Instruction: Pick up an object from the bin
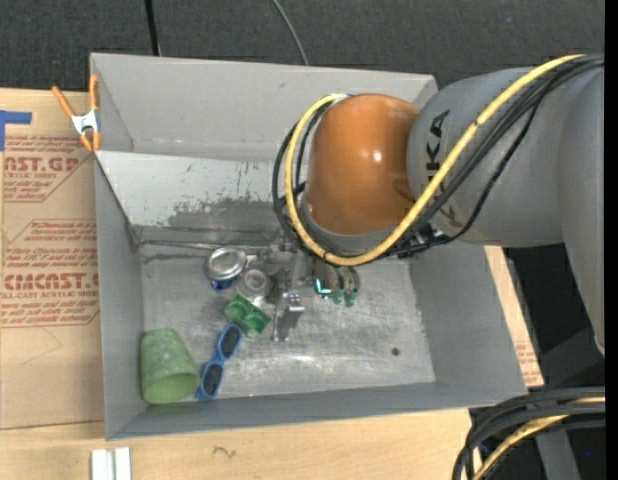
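- A green cup (167, 366) lies on its side in the lower-left corner of the bin (119, 268), with blue sunglasses (219, 360) just beside it.
- A silver can (226, 266) sits left of centre.
- A small green piece (249, 316) lies just left of the end effector (286, 318). I cannot tell whether the end effector is open or closed.
- To the right, bare bin floor runs to the right-hand wall.
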Available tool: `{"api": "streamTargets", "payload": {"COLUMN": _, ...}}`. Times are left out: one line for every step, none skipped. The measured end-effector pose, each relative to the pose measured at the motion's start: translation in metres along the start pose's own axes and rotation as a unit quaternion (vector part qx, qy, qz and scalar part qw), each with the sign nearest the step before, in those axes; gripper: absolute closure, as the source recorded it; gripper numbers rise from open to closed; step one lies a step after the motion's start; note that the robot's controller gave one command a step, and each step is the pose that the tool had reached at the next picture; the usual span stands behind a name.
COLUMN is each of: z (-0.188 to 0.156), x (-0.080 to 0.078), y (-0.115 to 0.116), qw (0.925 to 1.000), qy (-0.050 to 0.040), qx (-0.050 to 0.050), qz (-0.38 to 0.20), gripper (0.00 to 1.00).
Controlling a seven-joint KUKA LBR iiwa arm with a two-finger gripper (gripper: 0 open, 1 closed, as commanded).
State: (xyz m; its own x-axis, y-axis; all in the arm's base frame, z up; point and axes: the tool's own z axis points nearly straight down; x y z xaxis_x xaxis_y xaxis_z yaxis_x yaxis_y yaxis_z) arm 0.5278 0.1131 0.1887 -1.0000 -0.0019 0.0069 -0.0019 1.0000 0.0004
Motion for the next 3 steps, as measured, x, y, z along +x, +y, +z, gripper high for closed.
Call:
{"api": "streamTargets", "payload": {"z": 0.100, "x": -0.005, "y": 0.002, "qw": 0.9787, "qy": -0.0098, "qx": -0.003, "qz": 0.205, "gripper": 0.00}}
{"api": "streamTargets", "payload": {"z": 0.099, "x": -0.005, "y": 0.002, "qw": 0.9786, "qy": -0.0087, "qx": -0.003, "qz": 0.206, "gripper": 1.00}}
{"api": "streamTargets", "payload": {"z": -0.035, "x": -0.015, "y": -0.046, "qw": 0.9969, "qy": -0.0077, "qx": 0.000, "qz": 0.079, "gripper": 1.00}}
